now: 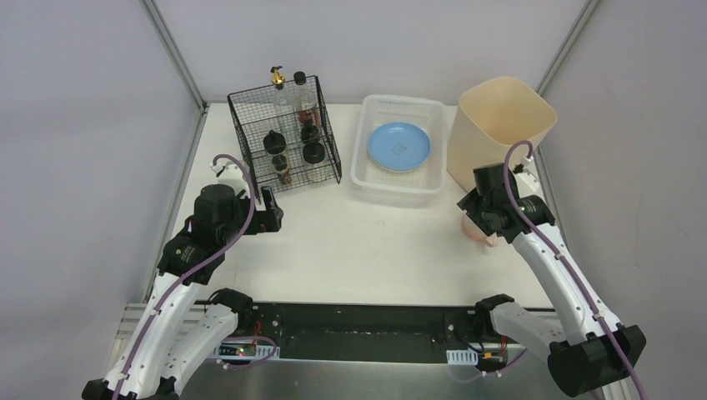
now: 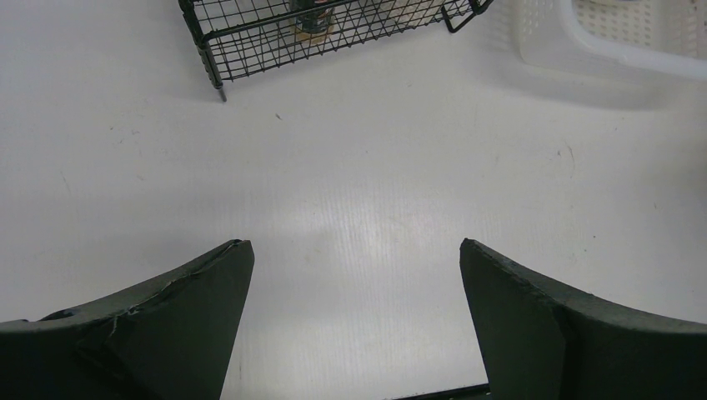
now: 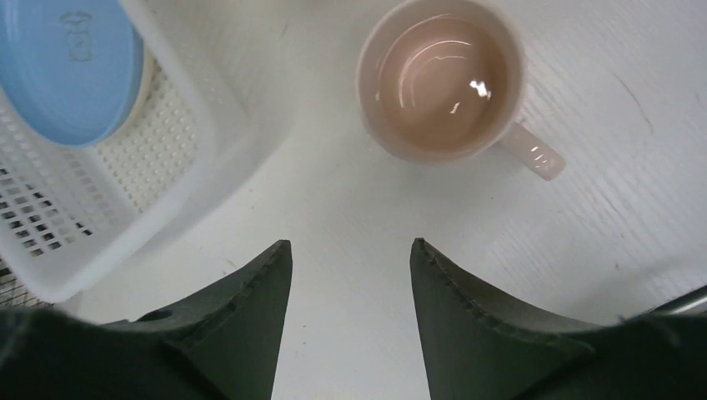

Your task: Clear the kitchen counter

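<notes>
White kitchen counter [image 1: 375,242], wire rack [image 1: 243,133], white basket [image 1: 398,191], beige bin [image 1: 475,158], pink mug [image 3: 442,83]

Overhead looks down wide; wrist views near kitchen counter [image 1: 375,242].

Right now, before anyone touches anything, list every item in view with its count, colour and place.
kitchen counter: one, white, under everything
wire rack: one, black, far left
bottles and jars: several, mostly dark-capped, inside the wire rack
basket: one, white, slotted, far centre
plate: one, blue, in the basket
bin: one, beige, far right
mug: one, pink, upright on the counter, near the bin
left gripper: one, black, open, near the rack
right gripper: one, black, open, just short of the mug
</notes>
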Controlling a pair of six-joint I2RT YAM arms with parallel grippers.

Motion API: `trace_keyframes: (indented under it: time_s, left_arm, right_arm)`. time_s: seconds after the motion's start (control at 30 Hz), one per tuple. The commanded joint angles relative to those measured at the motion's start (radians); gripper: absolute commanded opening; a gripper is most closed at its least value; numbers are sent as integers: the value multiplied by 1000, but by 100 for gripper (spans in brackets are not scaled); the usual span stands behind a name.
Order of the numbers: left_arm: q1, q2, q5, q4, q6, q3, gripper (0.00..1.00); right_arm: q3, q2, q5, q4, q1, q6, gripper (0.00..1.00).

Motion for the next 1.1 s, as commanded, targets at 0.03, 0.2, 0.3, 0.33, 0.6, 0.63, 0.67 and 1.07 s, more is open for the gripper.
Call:
trace_keyframes:
  time_s: [0.03, 0.2, 0.3, 0.33, 0.6, 0.63, 0.67, 1.07]
  left_arm:
    - [4, -11, 22, 3, -7, 5, 99]
    - [4, -14, 26, 1, -8, 4, 99]
    - [3, -12, 28, 2, -10, 3, 99]
    - [3, -12, 30, 2, -9, 3, 99]
    - [4, -7, 27, 1, -8, 5, 99]
    - [4, -6, 25, 2, -7, 5, 99]
    - [4, -5, 24, 2, -8, 6, 99]
    - [4, 5, 10, -3, -2, 7, 99]
  right_arm:
    - [-32, -3, -23, -36, -78, -69, 56]
    - [-60, 57, -78, 15, -188, -138, 55]
    - [-58, 95, -101, 40, -220, -168, 55]
    - [-57, 106, -109, 48, -230, -176, 55]
    - [-45, 194, -142, 122, -261, -216, 55]
    - [-50, 201, -144, 136, -262, -218, 55]
    - [-54, 209, -147, 147, -262, -221, 55]
    - [-116, 288, -191, 259, -262, -222, 53]
